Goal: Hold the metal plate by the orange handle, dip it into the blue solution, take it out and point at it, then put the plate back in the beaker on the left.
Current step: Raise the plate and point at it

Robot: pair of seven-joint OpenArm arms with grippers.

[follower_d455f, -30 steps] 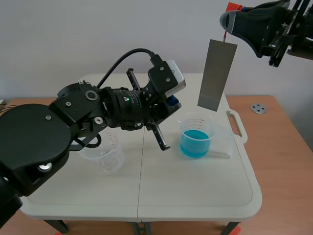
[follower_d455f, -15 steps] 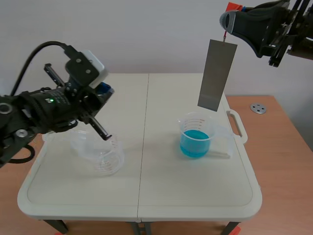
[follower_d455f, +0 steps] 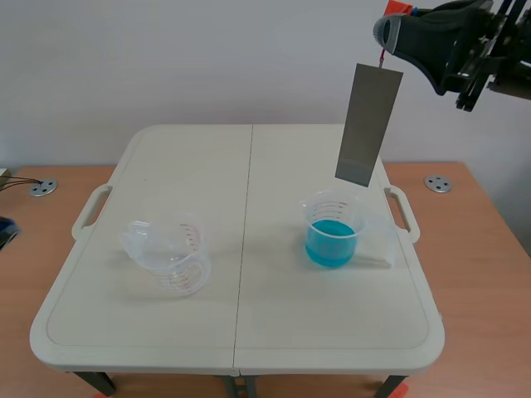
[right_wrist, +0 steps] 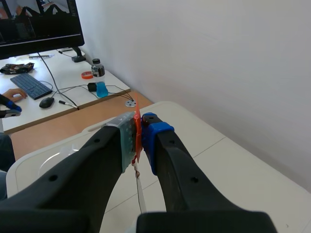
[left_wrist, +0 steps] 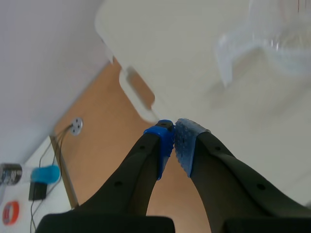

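Note:
The grey metal plate [follower_d455f: 368, 124] hangs upright over the table's back right, above and slightly behind the beaker of blue solution [follower_d455f: 333, 230]. Its orange handle [follower_d455f: 398, 10] is pinched in my right gripper [follower_d455f: 390, 29], raised high at the right. The right wrist view shows the gripper [right_wrist: 139, 131] shut on the orange handle [right_wrist: 137, 127], the plate edge-on beneath. An empty clear beaker [follower_d455f: 170, 253] stands upright at the left. My left gripper [left_wrist: 175, 141] is shut on nothing, out past the table's left edge.
The white folding table [follower_d455f: 249, 332] has carry handles on both sides [follower_d455f: 90, 211] [follower_d455f: 402, 211]. Metal discs [follower_d455f: 438, 183] [follower_d455f: 41, 188] sit on the wooden surface around it. A desk with a keyboard [right_wrist: 29, 85] and a person's hand lies beyond.
My left arm has swung from the table's middle back to the left and almost out of the scene view. The right arm and the hanging plate have stayed still.

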